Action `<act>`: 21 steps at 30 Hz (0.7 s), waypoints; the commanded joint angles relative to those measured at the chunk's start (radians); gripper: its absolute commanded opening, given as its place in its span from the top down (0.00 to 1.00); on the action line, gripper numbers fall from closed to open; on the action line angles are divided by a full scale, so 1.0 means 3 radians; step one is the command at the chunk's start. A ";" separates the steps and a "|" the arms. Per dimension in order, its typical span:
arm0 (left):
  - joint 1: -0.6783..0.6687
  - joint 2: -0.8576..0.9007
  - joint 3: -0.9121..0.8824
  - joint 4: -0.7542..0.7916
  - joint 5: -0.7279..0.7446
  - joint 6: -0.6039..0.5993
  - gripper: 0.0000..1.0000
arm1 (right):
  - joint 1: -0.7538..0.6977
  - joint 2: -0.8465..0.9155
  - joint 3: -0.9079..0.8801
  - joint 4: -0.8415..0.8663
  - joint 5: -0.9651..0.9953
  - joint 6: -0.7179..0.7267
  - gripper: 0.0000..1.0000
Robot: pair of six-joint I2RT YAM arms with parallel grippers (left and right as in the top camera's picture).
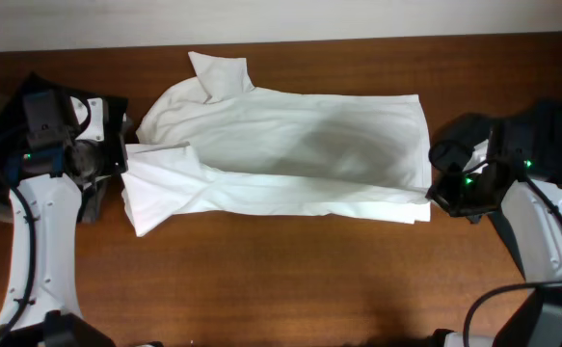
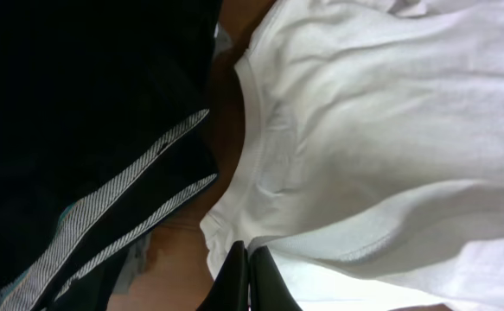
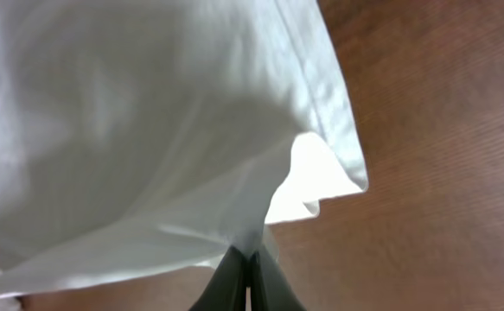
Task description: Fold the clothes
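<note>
Two white arms with black housings, cables and green lights

The left arm (image 1: 57, 253) is a smooth white shell under a boxy black housing (image 1: 47, 114); a thin black cable (image 1: 32, 246) runs along it; a green light (image 1: 27, 154) glows; the right arm (image 1: 548, 236) matches; the left fingers (image 2: 234, 278) and right fingers (image 3: 231, 278) are dark, slim and tapered.

shirt (image 1: 281, 154): plain white, grey only in its shadowed folds
table (image 1: 290, 280): reddish-brown, fine wood grain
dark cloth (image 2: 79, 130): black, with bands of thin grey-and-white stripes
left arm (image 1: 38, 241), right arm (image 1: 543, 231): white shells, black joints, small green lights
fingers (image 3: 227, 281): black
wall (image 1: 261, 19): plain cream
</note>
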 commanded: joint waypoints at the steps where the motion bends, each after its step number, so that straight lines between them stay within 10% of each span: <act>1: -0.0053 0.0266 0.0053 0.0094 0.0149 0.0148 1.00 | 0.0005 0.0154 0.0048 0.0198 -0.0099 -0.0011 0.96; 5: -0.0093 0.0478 0.0053 0.0398 0.0148 0.0148 0.93 | 0.0005 0.0295 0.0048 0.0600 -0.0107 -0.0011 0.96; 7: -0.0092 0.0491 0.0055 0.0462 0.0125 0.0149 0.56 | 0.0003 0.0312 0.0048 0.0748 -0.0106 -0.0088 0.70; 9: -0.0086 0.0465 0.0057 0.0371 -0.0055 0.0148 0.41 | -0.0001 0.0310 0.0052 0.0698 -0.0118 -0.0292 0.58; 15: -0.0086 0.0456 0.0043 -0.0365 -0.0114 0.0107 0.37 | 0.0033 0.0312 -0.0047 -0.0127 0.0048 -0.0567 0.55; 21: -0.0086 0.0463 -0.0415 -0.0454 -0.0067 0.0019 0.42 | 0.0141 0.0470 -0.0636 0.0678 0.0099 -0.0524 0.60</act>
